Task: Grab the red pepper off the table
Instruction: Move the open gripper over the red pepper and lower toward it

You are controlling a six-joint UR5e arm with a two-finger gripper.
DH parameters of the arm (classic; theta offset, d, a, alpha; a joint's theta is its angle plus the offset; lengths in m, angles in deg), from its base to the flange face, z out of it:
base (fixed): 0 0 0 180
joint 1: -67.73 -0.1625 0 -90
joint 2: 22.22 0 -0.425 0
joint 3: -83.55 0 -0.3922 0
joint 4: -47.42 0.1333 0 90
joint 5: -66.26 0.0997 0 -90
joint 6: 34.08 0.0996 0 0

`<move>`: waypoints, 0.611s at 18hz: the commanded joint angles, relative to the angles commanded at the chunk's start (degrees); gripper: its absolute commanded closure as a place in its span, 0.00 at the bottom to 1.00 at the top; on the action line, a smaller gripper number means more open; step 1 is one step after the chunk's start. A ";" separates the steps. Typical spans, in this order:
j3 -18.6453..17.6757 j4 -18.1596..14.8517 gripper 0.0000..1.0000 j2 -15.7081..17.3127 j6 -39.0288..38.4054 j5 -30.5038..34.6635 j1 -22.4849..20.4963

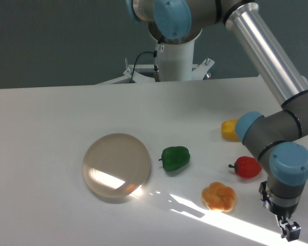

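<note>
Red pepper [248, 167], right of centre, on table [51, 128]; gripper [290, 230] at lower right corner, apart; grip state indiscernible

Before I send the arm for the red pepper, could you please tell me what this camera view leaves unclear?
- Gripper: small at the bottom right corner; whether the fingers are open or shut cannot be told.
- Yellow object: its right part is hidden behind the arm's grey joint, so its kind is unsure.
- Red pepper: its right edge sits against the arm's wrist; touching or apart cannot be told.
- Arm's base: cut off by the top edge.
</note>
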 joint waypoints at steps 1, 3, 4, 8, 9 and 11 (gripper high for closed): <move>-1.32 0.18 0.00 0.97 2.02 -0.26 -0.09; -3.87 0.09 0.00 2.64 3.09 0.00 -0.17; -5.45 0.00 0.00 3.60 3.27 0.00 -0.44; -11.34 -0.17 0.00 7.47 7.56 0.18 -1.75; -13.09 -0.09 0.00 8.61 9.49 0.18 -2.28; -16.35 0.17 0.00 10.63 12.75 0.09 -2.98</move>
